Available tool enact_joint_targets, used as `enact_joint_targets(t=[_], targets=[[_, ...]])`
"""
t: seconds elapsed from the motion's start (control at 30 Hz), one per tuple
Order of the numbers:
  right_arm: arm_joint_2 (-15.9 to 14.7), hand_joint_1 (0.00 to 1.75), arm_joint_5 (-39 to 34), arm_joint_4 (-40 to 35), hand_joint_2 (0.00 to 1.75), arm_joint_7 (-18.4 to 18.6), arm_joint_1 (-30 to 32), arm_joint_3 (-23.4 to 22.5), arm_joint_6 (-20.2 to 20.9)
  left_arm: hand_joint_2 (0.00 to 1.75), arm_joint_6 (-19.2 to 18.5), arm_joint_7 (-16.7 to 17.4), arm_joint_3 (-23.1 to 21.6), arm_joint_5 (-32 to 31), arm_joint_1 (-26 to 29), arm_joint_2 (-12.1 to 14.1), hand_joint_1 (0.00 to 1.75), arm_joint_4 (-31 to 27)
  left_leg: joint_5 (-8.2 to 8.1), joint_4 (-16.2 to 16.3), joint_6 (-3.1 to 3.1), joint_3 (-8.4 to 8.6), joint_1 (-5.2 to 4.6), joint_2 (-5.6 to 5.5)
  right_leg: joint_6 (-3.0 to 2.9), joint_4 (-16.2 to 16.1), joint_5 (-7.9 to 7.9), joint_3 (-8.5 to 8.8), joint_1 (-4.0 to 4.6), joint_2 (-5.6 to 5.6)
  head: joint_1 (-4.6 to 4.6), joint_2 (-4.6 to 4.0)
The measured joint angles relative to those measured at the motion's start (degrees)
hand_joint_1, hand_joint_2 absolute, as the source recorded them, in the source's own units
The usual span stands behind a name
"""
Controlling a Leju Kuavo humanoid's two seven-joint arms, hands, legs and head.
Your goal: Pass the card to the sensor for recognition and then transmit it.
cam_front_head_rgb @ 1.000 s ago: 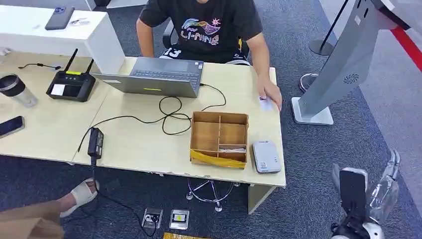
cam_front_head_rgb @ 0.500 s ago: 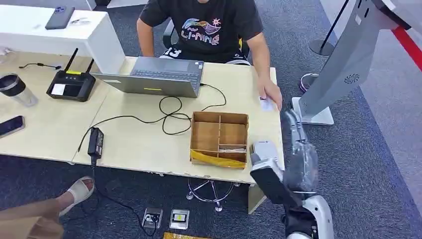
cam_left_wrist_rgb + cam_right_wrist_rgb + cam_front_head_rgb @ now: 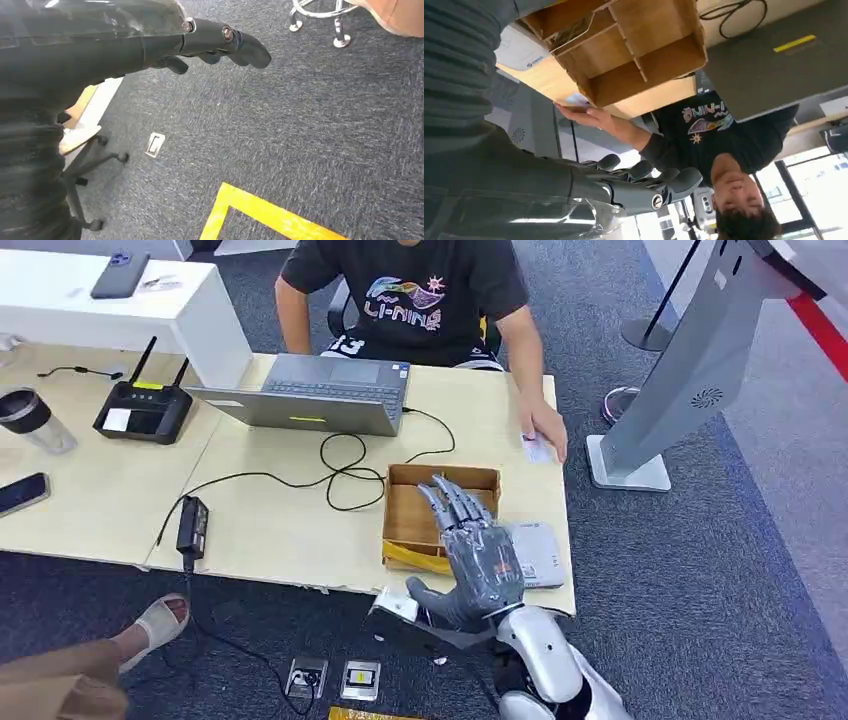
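Card (image 3: 536,448) beyond right hand (image 3: 478,552), apart

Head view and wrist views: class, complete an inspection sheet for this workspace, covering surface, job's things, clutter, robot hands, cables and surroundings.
Surface: pale wooden desk, lightly crowded.
Job's things: card on the desk under the seated person's hand; grey sensor beside the wooden box, partly hidden.
Clutter: laptop, router, cup, phone.
Robot hands: right robot hand open, fingers spread, above the wooden box; left robot hand empty, hanging over carpet.
Cables: black cable looping from laptop to power adapter.
Surroundings: grey kiosk stand, blue carpet, a sandalled foot.
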Motion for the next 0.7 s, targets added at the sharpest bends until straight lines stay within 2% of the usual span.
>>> enact_joint_targets(t=[0.1, 0.23, 0.5, 0.7], targets=[[0.37, 0.0, 0.52, 2.38, 1.75, 0.83, -1.01, 0.72, 1.16, 1.75, 0.0, 0.0, 0.0, -0.11, -0.02, 0.13, 0.0, 0.35, 0.0, 0.0, 0.0, 0.01, 0.0, 0.0, 0.0, 0.0, 0.0, -0.01, 0.0, 0.02, -0.02, 0.0], [0.94, 0.0, -4.7, 4.93, 1.75, 1.13, -1.89, 1.05, 2.88, 1.75, 0.0, -0.09, 0.0, -0.09, -0.01, 0.26, 0.0, 0.59, 0.0, 0.0, 0.0, 0.0, 0.0, 0.0, 0.0, 0.0, 0.0, -0.02, 0.0, 0.02, 0.0, 0.0], [1.66, 0.0, -5.2, 7.74, 1.75, 1.27, -2.84, 1.07, 2.97, 1.75, 0.0, -0.13, -0.02, -0.09, -0.01, 0.66, 0.0, 1.22, 0.0, 0.0, 0.0, 0.0, 0.0, 0.0, 0.0, 0.0, 0.0, -0.02, 0.0, 0.02, 0.0, 0.0], [1.7, 0.0, -5.27, 9.0, 1.75, 2.93, -3.59, 1.11, 2.34, 1.75, 0.0, -0.28, -0.07, -0.48, 0.0, 0.94, 0.0, 1.88, 0.0, 0.0, 0.0, 0.0, 0.0, 0.0, 0.0, 0.0, 0.0, -0.02, 0.0, 0.03, 0.0, 0.0]])
